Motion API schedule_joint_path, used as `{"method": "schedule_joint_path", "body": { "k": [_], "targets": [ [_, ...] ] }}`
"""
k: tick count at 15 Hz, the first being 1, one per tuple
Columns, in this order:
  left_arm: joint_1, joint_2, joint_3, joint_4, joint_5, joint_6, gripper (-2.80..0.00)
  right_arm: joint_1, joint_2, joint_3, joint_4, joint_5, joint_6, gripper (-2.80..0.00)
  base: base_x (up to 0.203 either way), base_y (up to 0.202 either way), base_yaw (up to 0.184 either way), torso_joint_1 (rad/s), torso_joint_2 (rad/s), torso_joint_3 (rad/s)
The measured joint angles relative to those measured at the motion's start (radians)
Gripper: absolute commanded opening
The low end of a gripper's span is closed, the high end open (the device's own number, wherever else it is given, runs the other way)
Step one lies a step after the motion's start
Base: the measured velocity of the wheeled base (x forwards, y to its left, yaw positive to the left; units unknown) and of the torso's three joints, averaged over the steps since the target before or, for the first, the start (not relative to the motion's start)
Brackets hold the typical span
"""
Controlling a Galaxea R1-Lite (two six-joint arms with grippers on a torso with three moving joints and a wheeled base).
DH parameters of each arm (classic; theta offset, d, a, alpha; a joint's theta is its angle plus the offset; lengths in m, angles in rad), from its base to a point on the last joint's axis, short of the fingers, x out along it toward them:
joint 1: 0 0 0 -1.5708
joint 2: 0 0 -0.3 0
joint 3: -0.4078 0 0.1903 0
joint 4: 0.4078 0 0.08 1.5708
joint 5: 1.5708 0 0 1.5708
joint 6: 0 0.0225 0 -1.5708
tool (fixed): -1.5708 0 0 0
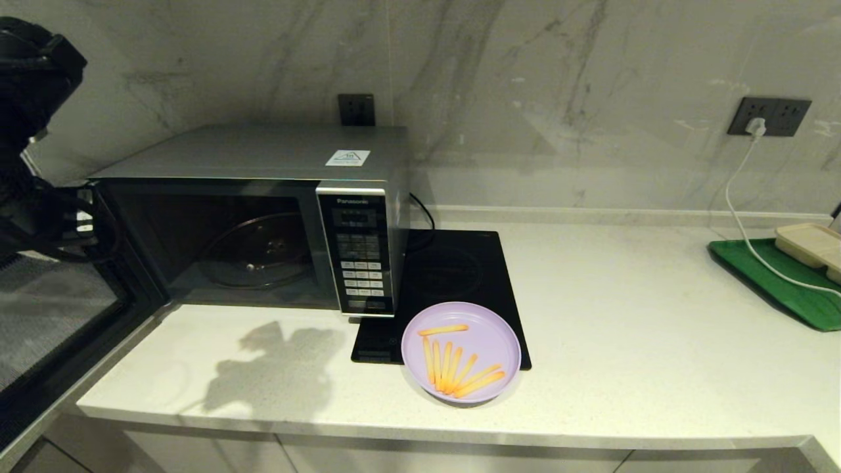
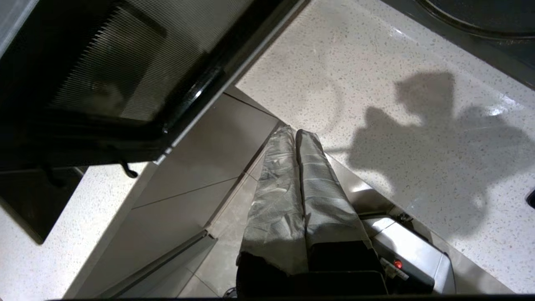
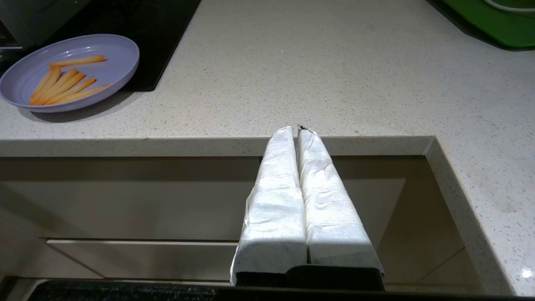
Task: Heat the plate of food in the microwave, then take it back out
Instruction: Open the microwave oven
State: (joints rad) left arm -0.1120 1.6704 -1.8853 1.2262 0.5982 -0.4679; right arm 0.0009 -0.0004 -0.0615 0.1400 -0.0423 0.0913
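The microwave (image 1: 263, 217) is seen at the far left of the pale stone countertop (image 1: 624, 328), its door (image 1: 52, 328) swung wide open toward the near left, so that the glass turntable (image 1: 256, 249) inside the dark cavity is exposed. The plate of food (image 1: 461, 352) is found outside the oven, just to the right of its button panel (image 1: 360, 253); the lilac plate rests partly on the near right corner of the black induction hob (image 1: 453, 282) and partly on the counter, with the orange-yellow fries (image 1: 456, 368) lying flat in it. At the far right a green tray (image 1: 775, 282) is set, with a beige container (image 1: 811, 244) on it and a white cable (image 1: 742, 217) running up to a wall socket (image 1: 769, 116).

The left gripper (image 2: 296, 133) is held off the near edge of the counter, high up by the open door, its wrapped fingers pressed together on nothing. The right gripper (image 3: 299, 129) is held at the near counter edge, well to the right of the plate, its fingers likewise closed together and empty
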Motion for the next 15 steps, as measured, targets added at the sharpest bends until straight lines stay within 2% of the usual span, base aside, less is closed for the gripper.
{"method": "schedule_joint_path", "body": {
  "k": [2, 5, 8, 15],
  "targets": [
    [0.015, 0.023, 0.001, -0.001, -0.008, -0.002, -2.80, 0.000, 0.000, 0.000, 0.000, -0.001, 0.000, -2.80, 0.000, 0.000, 0.000, 0.000, 0.00, 0.000],
    [0.098, 0.062, 0.006, -0.001, -0.016, -0.013, -2.80, 0.000, 0.000, 0.000, 0.000, 0.000, 0.000, -2.80, 0.000, 0.000, 0.000, 0.000, 0.00, 0.000],
    [0.189, 0.089, 0.008, -0.001, -0.067, -0.013, -2.80, 0.000, 0.000, 0.000, 0.000, 0.000, 0.000, -2.80, 0.000, 0.000, 0.000, 0.000, 0.00, 0.000],
    [0.362, 0.114, 0.002, -0.038, -0.071, -0.002, -2.80, 0.000, 0.000, 0.000, 0.000, 0.000, 0.000, -2.80, 0.000, 0.000, 0.000, 0.000, 0.00, 0.000]
  ]
}}
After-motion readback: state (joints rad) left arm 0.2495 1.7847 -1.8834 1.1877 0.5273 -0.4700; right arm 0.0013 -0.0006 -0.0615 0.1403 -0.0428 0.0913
